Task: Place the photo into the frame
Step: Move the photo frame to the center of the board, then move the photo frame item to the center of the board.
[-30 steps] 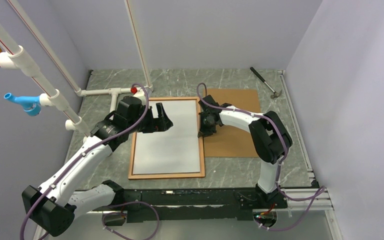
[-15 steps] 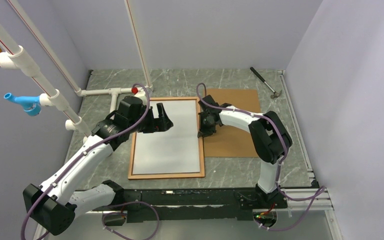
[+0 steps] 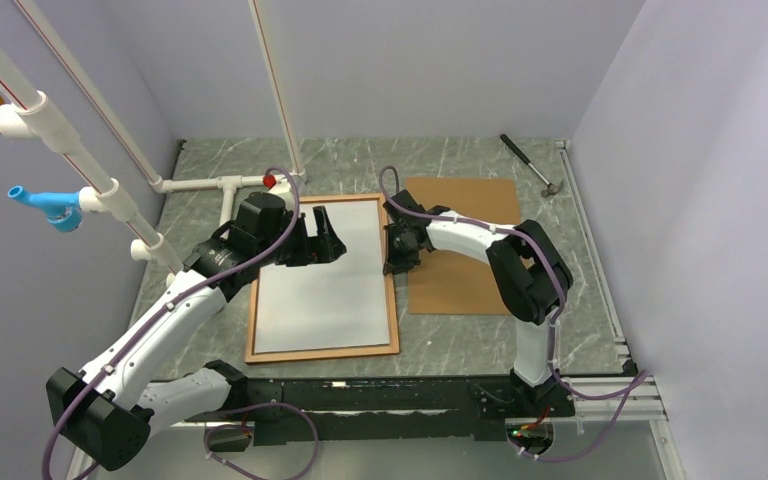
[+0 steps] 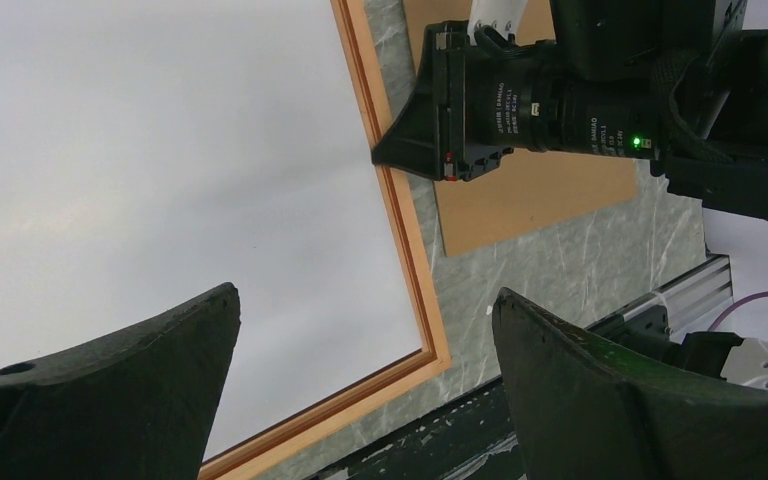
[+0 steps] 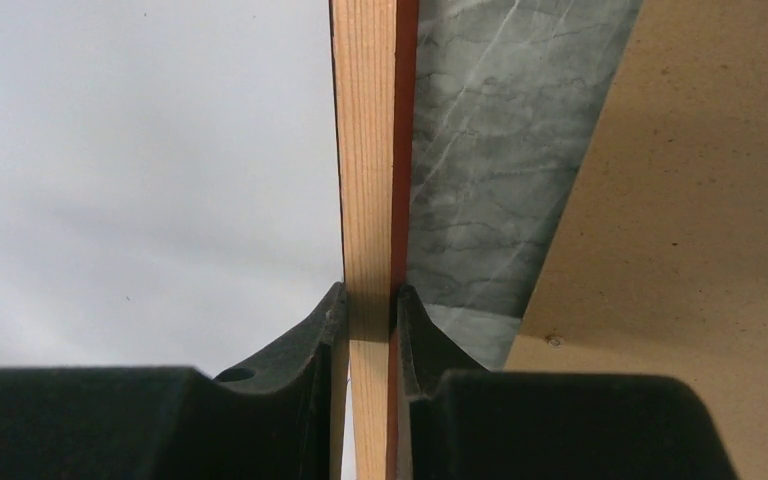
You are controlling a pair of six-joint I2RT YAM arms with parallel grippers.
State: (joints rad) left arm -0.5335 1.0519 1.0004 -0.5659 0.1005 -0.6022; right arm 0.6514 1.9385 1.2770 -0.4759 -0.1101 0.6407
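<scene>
The wooden frame (image 3: 392, 300) lies flat on the table with the photo (image 3: 330, 275) inside it, white back up. My right gripper (image 3: 392, 262) is shut on the frame's right rail (image 5: 370, 150), the fingers (image 5: 320, 330) pinching it from both sides. My left gripper (image 3: 328, 243) is open and empty, hovering above the photo's upper part. In the left wrist view the photo (image 4: 160, 170) and the frame's corner (image 4: 430, 350) lie below the open fingers (image 4: 600, 390).
The brown fibreboard backing panel (image 3: 465, 250) lies right of the frame, partly under my right arm. A hammer (image 3: 532, 166) lies at the back right. White pipes (image 3: 222, 185) with a red cap stand at the back left.
The frame with the photo has slid slightly left, pulled by my right gripper. The left gripper has stayed in place.
</scene>
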